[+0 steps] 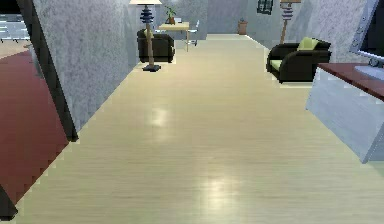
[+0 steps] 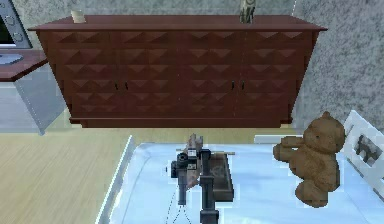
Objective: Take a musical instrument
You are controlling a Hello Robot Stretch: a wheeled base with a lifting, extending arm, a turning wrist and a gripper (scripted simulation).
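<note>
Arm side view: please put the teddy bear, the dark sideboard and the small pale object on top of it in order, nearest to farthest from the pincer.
Starting from the pincer:
1. The teddy bear, to its right on the same pale surface.
2. The dark sideboard, farther out, beyond that surface.
3. The small pale object, on the sideboard's top near its left end.

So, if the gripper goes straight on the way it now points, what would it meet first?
Probably the robot itself: the gripper points back over the pale surface toward it, away from the sideboard. Depth is unclear, so this is a guess.
</note>
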